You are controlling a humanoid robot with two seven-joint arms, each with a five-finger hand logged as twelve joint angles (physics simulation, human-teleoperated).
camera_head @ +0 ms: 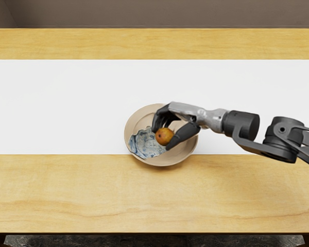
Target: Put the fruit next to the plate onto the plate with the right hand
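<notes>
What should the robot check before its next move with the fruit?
1. Fruit is above the plate, inside its rim: ok.
2. Right hand has fingers and thumb curled around the fruit: ok.
3. Fruit is already resting on the plate's surface: cannot tell.
4. Plate lies flat on the table: ok.
5. Nothing else on the plate under the fruit: not ok.

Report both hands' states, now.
Left hand: not in view.
Right hand: closed on the fruit, over the plate.
</notes>
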